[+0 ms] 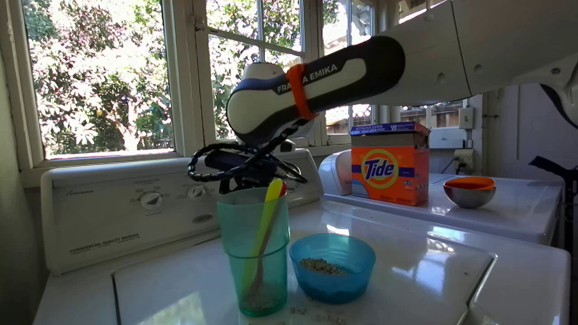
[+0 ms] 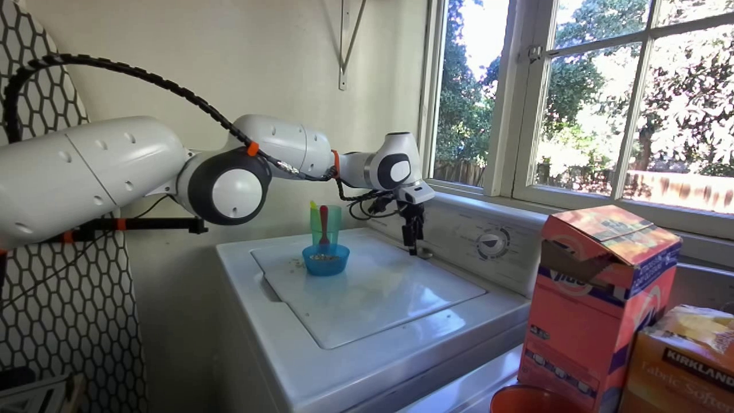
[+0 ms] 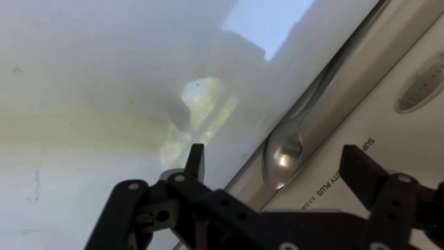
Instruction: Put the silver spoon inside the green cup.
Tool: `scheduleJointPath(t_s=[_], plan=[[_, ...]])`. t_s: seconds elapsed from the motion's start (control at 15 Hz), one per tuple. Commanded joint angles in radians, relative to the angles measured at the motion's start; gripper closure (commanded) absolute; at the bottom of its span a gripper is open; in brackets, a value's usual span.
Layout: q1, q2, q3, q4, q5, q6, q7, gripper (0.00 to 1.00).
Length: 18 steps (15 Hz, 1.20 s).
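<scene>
The silver spoon (image 3: 282, 156) lies in the groove between the washer lid and its control panel in the wrist view, its handle running to the upper right. My gripper (image 3: 273, 154) is open, its fingers apart on either side of the spoon's bowl, not touching it. In an exterior view the gripper (image 2: 413, 238) points down at the panel's foot; a small shiny spot beside its tips may be the spoon. The green cup (image 1: 231, 230) stands upright on the lid with a yellow utensil (image 1: 271, 195) and a red utensil (image 2: 324, 217) in it. It partly hides the gripper there.
A blue bowl (image 1: 334, 289) with dry bits stands beside the cup, with crumbs around. The control panel (image 1: 131, 225) with knobs rises behind the lid. A Tide box (image 1: 388, 169), a metal bowl with orange inside (image 1: 469, 198) and a fabric softener box (image 2: 682, 373) stand on the neighbouring machine.
</scene>
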<state>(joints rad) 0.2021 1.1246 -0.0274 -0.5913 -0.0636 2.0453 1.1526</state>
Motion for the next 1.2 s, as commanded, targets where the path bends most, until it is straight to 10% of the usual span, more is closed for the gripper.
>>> scheduleJointPath(t_s=[0.0, 0.67, 1.13], plan=[[0.004, 0.029, -0.004, 0.012, -0.007, 0.018, -0.007, 0.0], [0.006, 0.069, -0.03, 0.036, -0.013, -0.003, 0.045, 0.0], [0.014, 0.046, -0.086, 0.041, -0.033, -0.108, 0.119, 0.56]])
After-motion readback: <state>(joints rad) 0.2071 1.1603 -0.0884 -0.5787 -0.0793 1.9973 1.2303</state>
